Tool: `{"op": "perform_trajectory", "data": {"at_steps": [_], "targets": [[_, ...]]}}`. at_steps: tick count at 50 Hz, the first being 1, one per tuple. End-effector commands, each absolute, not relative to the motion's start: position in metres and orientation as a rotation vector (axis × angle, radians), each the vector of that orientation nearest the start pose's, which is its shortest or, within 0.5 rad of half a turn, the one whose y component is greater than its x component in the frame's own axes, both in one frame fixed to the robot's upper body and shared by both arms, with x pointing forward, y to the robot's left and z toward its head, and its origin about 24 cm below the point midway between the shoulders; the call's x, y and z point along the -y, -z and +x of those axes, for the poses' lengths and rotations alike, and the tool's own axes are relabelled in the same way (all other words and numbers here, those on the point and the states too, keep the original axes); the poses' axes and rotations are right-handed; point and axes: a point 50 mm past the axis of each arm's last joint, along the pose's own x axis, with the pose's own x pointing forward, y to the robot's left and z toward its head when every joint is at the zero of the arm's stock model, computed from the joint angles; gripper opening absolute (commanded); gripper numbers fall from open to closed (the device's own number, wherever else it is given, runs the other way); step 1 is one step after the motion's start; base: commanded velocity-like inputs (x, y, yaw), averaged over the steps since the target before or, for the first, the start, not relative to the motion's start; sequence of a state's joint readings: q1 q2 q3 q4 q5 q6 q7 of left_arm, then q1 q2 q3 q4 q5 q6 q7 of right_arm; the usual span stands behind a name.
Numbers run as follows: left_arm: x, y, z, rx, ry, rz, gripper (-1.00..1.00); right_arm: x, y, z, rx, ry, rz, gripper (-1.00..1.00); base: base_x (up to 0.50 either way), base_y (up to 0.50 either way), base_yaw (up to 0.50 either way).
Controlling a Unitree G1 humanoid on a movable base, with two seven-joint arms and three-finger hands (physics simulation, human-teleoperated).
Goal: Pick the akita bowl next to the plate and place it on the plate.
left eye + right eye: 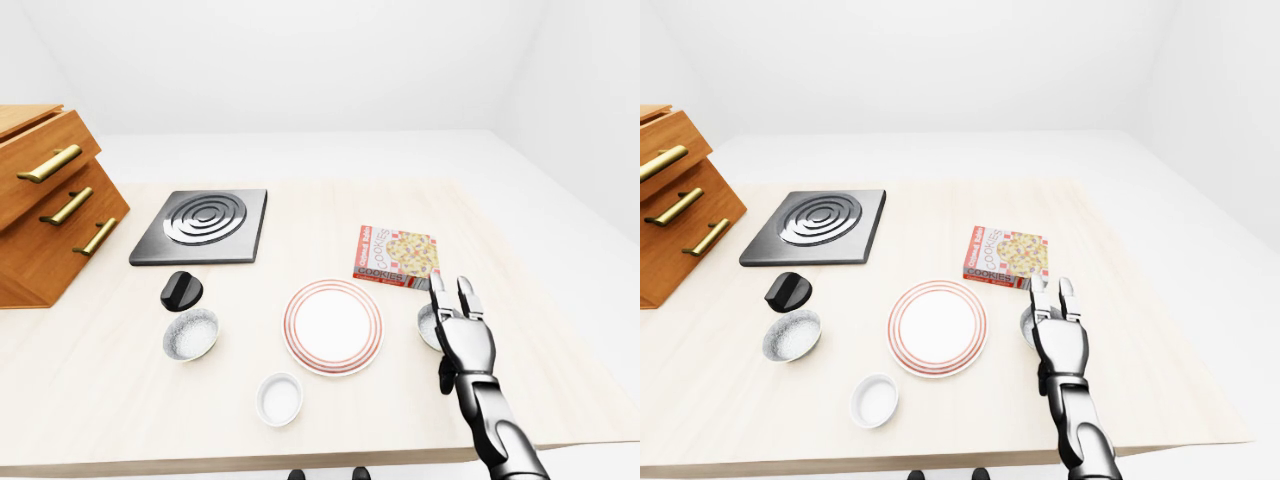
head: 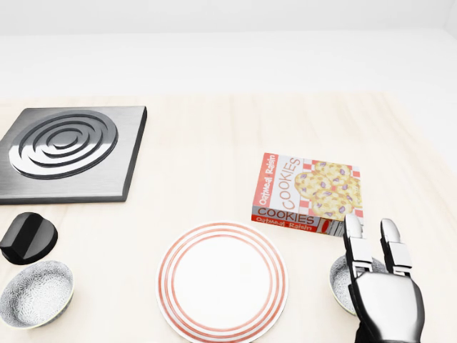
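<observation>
A white plate with red rings lies at the bottom middle of the head view. Just right of it sits a grey speckled akita bowl, mostly covered by my right hand. That hand hovers over the bowl with its fingers straight and spread, open, pointing toward the cookie box. Whether it touches the bowl I cannot tell. A second speckled bowl sits well left of the plate. My left hand shows in no view.
A cookie box lies just above the right bowl. A black round object and a stove burner plate are on the left. A small white bowl sits below the plate. Wooden drawers stand at far left.
</observation>
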State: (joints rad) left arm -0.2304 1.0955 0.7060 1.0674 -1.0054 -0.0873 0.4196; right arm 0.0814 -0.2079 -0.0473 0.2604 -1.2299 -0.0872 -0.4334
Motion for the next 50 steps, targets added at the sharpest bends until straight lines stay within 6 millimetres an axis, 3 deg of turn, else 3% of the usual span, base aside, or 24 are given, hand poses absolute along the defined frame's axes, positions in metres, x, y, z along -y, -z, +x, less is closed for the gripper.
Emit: {"op": "perform_trajectory", "data": {"at_steps": [1, 8, 9, 10, 11, 12, 13, 15, 33, 36, 38, 43, 50], "targets": [[-0.528, -0.156, 0.12, 0.234, -1.53, -0.453, 1.0, 0.207, 0.025, 0.213, -0.062, 0.1, -1.379, 1.0, 0.0, 0.0, 0.0], [-0.528, -0.159, 0.119, 0.245, -1.532, -0.449, 1.0, 0.208, 0.032, 0.214, -0.087, 0.092, -1.365, 0.95, 0.0, 0.0, 0.0], [-0.528, -0.159, 0.119, 0.246, -1.532, -0.45, 1.0, 0.208, 0.032, 0.214, -0.09, 0.091, -1.363, 0.63, 0.0, 0.0, 0.0], [-0.528, -0.159, 0.119, 0.246, -1.532, -0.45, 1.0, 0.208, 0.033, 0.214, -0.09, 0.09, -1.363, 0.63, 0.0, 0.0, 0.0], [-0.528, -0.158, 0.12, 0.244, -1.531, -0.451, 1.0, 0.208, 0.034, 0.214, -0.091, 0.09, -1.364, 0.07, 0.0, 0.0, 0.0], [-0.528, -0.158, 0.12, 0.243, -1.53, -0.452, 1.0, 0.208, 0.035, 0.214, -0.093, 0.089, -1.365, -0.36, 0.0, 0.0, 0.0], [-0.528, -0.158, 0.12, 0.242, -1.53, -0.452, 1.0, 0.209, 0.036, 0.214, -0.093, 0.09, -1.366, -0.55, 0.0, 0.0, 0.0], [-0.528, -0.157, 0.12, 0.24, -1.531, -0.453, 1.0, 0.209, 0.035, 0.214, -0.092, 0.091, -1.364, -0.67, 0.0, 0.0, 0.0], [-0.528, -0.156, 0.12, 0.234, -1.532, -0.458, 1.0, 0.208, 0.033, 0.207, -0.099, 0.091, -1.345, -0.65, 0.0, 0.0, 0.0], [-0.528, -0.157, 0.12, 0.238, -1.532, -0.455, 1.0, 0.207, 0.032, 0.207, -0.095, 0.089, -1.349, -0.68, 0.0, 0.0, 0.0], [-0.528, -0.158, 0.12, 0.241, -1.533, -0.453, 1.0, 0.207, 0.031, 0.206, -0.091, 0.086, -1.35, -0.87, 0.0, 0.0, 0.0], [-0.528, -0.159, 0.119, 0.248, -1.533, -0.45, 1.0, 0.207, 0.031, 0.206, -0.087, 0.087, -1.357, -0.81, 0.0, 0.0, 0.0], [-0.528, -0.158, 0.12, 0.244, -1.531, -0.454, 1.0, 0.206, 0.024, 0.208, -0.062, 0.099, -1.365, -0.91, 0.0, 0.0, 0.0]]}}
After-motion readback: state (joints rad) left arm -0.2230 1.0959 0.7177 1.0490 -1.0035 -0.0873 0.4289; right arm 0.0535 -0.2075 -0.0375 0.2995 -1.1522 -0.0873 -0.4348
